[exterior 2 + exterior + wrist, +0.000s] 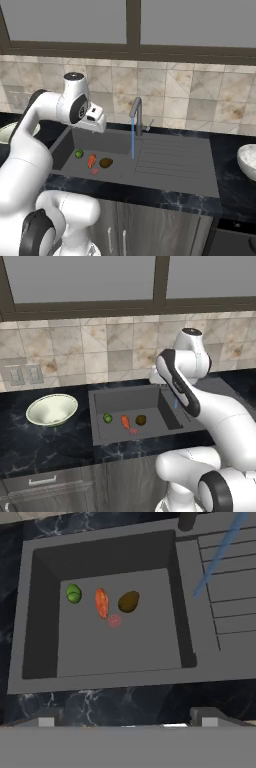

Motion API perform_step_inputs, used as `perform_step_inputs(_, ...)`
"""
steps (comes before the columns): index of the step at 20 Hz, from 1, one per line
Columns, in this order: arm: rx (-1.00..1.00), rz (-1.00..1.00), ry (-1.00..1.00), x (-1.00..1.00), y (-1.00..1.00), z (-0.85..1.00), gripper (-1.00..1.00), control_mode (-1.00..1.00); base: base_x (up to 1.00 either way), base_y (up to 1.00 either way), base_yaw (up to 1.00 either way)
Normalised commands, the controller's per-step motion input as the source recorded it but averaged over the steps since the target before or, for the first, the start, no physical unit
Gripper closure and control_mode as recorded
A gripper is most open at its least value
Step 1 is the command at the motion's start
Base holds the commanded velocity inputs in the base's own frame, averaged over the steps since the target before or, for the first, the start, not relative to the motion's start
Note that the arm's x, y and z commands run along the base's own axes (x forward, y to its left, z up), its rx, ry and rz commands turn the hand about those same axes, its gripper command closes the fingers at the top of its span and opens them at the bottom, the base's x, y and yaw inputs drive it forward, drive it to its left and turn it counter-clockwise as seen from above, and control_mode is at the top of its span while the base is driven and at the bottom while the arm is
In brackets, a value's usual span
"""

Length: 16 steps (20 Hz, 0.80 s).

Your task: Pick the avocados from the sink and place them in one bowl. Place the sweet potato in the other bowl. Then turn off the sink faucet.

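Note:
The dark grey sink [40,637] holds a bright green avocado [73,593], an orange-red sweet potato [101,602] and an olive-brown avocado [128,601], lying in a row near a small red spot. My gripper [128,722] hovers above the basin's near edge, open, with nothing between its fingertips [46,721]. From the right base view the gripper [97,125] hangs over the sink's left rear corner, well above the fruits. The faucet [136,115] pours a thin blue stream [133,140]. A pale cream-green bowl [51,409] sits on the counter left of the sink.
A second bowl [247,160] stands on the dark counter beyond the ridged drainboard [175,160] at the right. Tiled wall and a window run behind the sink. Cabinet fronts lie below the counter edge.

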Motion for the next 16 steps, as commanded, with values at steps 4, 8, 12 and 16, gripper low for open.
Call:
perform_step_inputs(4,0.04,-0.18,0.00,0.12,0.00,-0.47,-1.00,-1.00,0.00,0.00,0.00)
perform_step_inputs(8,0.07,-0.17,0.01,0.23,0.00,-0.47,-1.00,-1.00,0.00,0.00,0.00)
perform_step_inputs(12,0.02,-0.10,0.00,0.33,0.00,-0.45,-1.00,-1.00,0.00,0.00,0.00)
perform_step_inputs(16,0.00,-0.11,0.00,0.35,0.00,-0.44,-1.00,-1.00,0.00,0.00,0.00)
